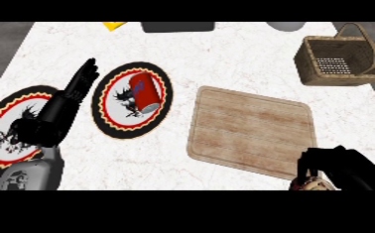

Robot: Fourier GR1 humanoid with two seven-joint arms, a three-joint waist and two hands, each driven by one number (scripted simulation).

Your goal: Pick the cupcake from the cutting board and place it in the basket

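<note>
The wooden cutting board (249, 130) lies bare at the centre right of the counter. At the lower right edge my right hand (341, 167) is curled round the cupcake (311, 184), of which only a small pale and reddish part shows under the fingers. This hand hangs just past the board's near right corner. The wicker basket (337, 61) stands at the far right with nothing visible inside. My left hand (62, 108) rests open at the left, fingers pointing up.
A red can (145, 93) lies on its side on a black, red and white plate (110, 120). A second such plate (18, 128) sits at the far left under my left forearm. A dark object (178, 27), a yellow item (113, 26) and a grey one (285, 26) line the far edge.
</note>
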